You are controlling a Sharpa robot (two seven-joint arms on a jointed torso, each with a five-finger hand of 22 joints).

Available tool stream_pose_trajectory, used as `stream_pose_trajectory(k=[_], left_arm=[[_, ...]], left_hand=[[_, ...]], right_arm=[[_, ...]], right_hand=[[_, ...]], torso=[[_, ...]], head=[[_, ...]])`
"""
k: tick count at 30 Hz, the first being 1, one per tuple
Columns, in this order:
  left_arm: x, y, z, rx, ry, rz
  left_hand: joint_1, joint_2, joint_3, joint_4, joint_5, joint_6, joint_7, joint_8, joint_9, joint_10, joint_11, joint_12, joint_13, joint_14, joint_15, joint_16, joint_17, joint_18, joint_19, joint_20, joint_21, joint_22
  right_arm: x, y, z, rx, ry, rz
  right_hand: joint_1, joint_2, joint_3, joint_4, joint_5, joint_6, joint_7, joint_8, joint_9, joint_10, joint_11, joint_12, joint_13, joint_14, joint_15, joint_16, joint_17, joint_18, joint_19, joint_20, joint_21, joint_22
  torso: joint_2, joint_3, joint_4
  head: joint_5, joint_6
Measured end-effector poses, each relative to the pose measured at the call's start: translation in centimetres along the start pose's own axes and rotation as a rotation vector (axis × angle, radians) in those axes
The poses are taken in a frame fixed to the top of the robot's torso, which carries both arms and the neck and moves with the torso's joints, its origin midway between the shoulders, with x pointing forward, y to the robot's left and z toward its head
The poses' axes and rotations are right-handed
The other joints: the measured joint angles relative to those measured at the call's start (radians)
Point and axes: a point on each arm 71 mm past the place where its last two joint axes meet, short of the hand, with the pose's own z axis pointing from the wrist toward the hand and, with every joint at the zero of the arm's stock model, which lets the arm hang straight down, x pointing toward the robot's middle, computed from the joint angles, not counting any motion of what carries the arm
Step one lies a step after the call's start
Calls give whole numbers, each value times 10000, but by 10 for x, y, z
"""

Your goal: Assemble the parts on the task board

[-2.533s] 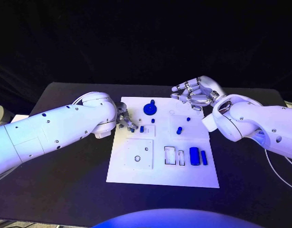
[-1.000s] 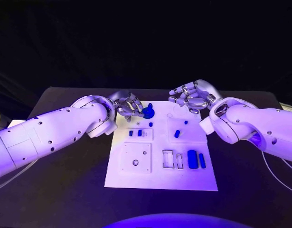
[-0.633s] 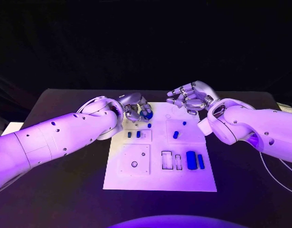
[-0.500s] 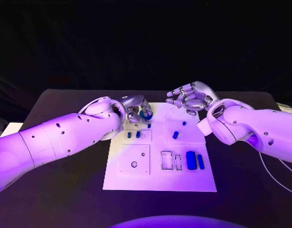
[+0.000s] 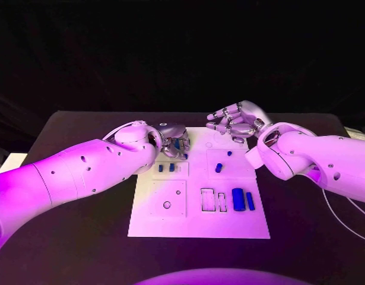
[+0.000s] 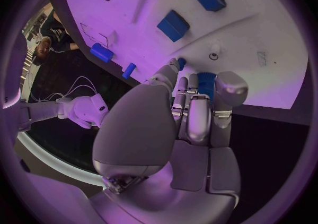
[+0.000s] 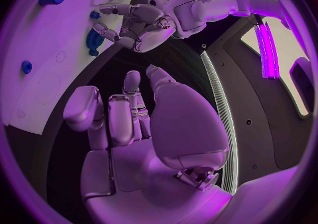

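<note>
The left robot hand (image 5: 174, 141) is at the far left part of the task board (image 5: 197, 219), with the white left arm (image 5: 71, 175) reaching in low across the counter (image 5: 88, 249). Its fingers (image 6: 199, 112) are curled down over a round blue part (image 7: 93, 38) on the board; in the left wrist view a blue piece shows between the fingertips, but I cannot tell if the hand really grips it or only touches it.

The right robot hand (image 5: 236, 120) is held over the far right corner of the board, its fingers bent inward and with nothing in them. The right arm (image 5: 327, 166) bends at the right side of the board.

Two small blue parts (image 5: 165, 168) stand side by side just near the left hand. One small blue part (image 5: 219, 167) stands in the middle of the board, and two longer blue parts (image 5: 243, 200) lie near the right edge.
</note>
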Motion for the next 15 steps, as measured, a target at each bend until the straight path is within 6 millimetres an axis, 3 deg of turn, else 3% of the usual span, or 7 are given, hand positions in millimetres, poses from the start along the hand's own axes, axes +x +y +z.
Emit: stream_pose_trajectory(k=[4,6,15], left_arm=[[1,-1,2,-10,109,112],[2,-1,2,-11,146,149],[4,-5,6,15,265,261]], left_hand=[[-6,6,69,-9,-1,72,2,-11,-61,108,0,-95,-49,0,0,0,-91,-6,0,0,107,75],[-6,6,137,-28,-1,99,-25,-11,-96,147,-37,-157,-69,0,0,0,-161,-149,35,-36,221,124],[145,156,580,-121,-1,348,-63,-116,-259,516,-83,-457,-141,-1,-72,0,-295,-150,-3,-74,351,258]], right_arm=[[0,0,0,-5,4,3],[0,0,0,-7,4,3],[1,1,0,-20,18,10]], right_hand=[[0,0,0,0,0,0,0,0,0,0,0,0,0,0,0,0,0,0,0,0,0,0],[0,0,0,0,0,0,0,0,0,0,0,0,1,0,0,0,0,0,0,0,0,0],[0,0,0,0,0,0,0,0,0,0,0,0,0,0,0,0,0,0,0,0,0,0]], torso=[[0,-1,2],[-1,-2,4],[-6,0,5]], head=[[-12,-6],[-20,-8],[-37,-22]])
